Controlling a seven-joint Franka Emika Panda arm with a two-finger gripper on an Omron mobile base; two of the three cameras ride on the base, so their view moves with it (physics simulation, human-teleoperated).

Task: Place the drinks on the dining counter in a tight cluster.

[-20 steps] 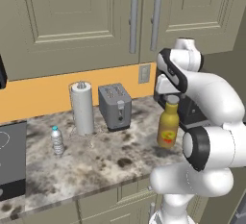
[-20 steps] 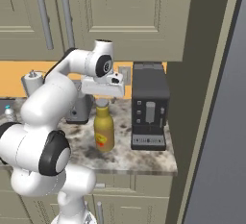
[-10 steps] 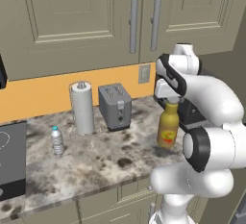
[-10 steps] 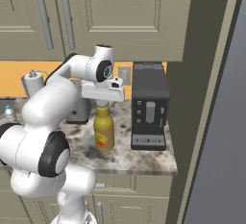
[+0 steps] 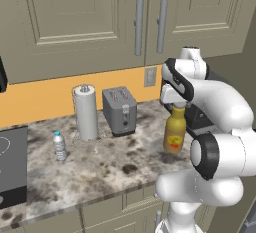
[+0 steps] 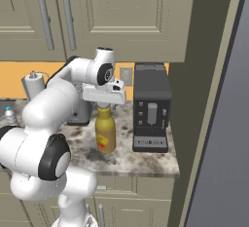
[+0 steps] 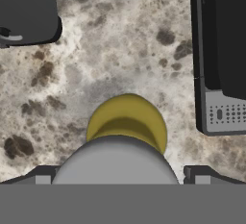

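Speckled marble worktop (image 5: 100, 167) under olive cabinets (image 5: 75, 22), orange backsplash (image 5: 40, 99) behind.

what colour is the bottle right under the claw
Yellow juice bottle with a red-and-yellow label, clearest in the right base view.

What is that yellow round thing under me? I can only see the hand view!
Observer: It's the juice bottle, standing upright on the counter; the end effector is right over its cap.
Operator: What's the black box next to it?
Observer: A coffee machine, standing close beside the bottle against the wall.
Operator: Any other drinks nearby?
Observer: Yes, a small water bottle stands far along the counter, past the toaster and the paper towel roll.
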